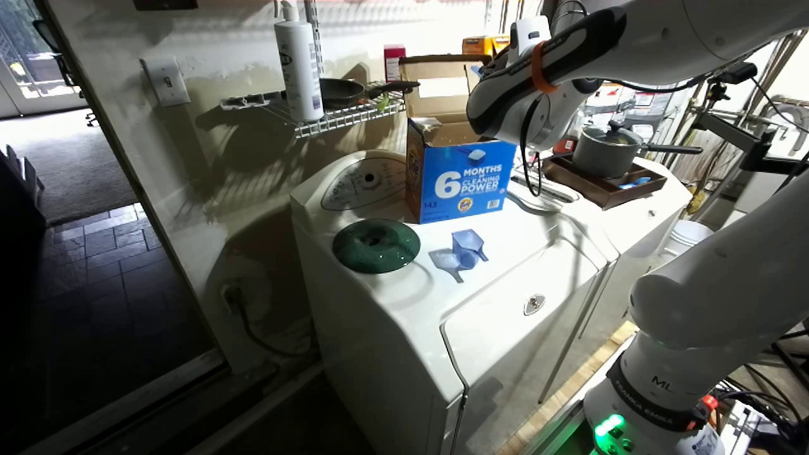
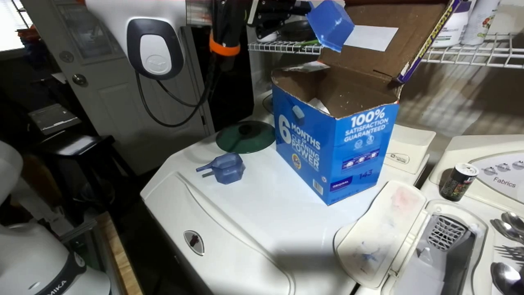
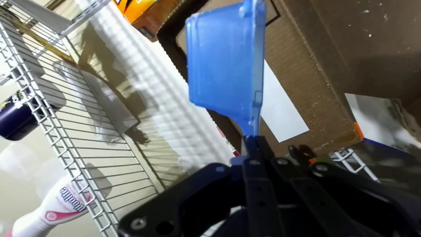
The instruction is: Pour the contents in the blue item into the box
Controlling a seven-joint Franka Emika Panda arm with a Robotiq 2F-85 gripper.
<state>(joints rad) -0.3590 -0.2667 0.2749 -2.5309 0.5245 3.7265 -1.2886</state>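
Note:
The blue item, a small light-blue scoop [image 2: 330, 25], is in my gripper [image 3: 258, 143]. The gripper is shut on its handle, and the cup [image 3: 223, 59] extends beyond the fingertips in the wrist view. In an exterior view the gripper [image 2: 305, 8] is at the top edge and the cup looks tilted, above the box's opening. I cannot see whether anything is in the cup. The box [image 1: 464, 180] stands open on the white washer, with its back flap raised; it also shows in an exterior view [image 2: 364, 143]. Some white material shows inside.
A second blue scoop [image 1: 468, 248] lies on the washer top [image 2: 262, 213] near a green round lid [image 2: 245, 139]. A wire shelf [image 1: 354, 120] with a pan and a white bottle [image 1: 298, 69] is on the wall. A pot [image 1: 605, 151] stands in a brown tray.

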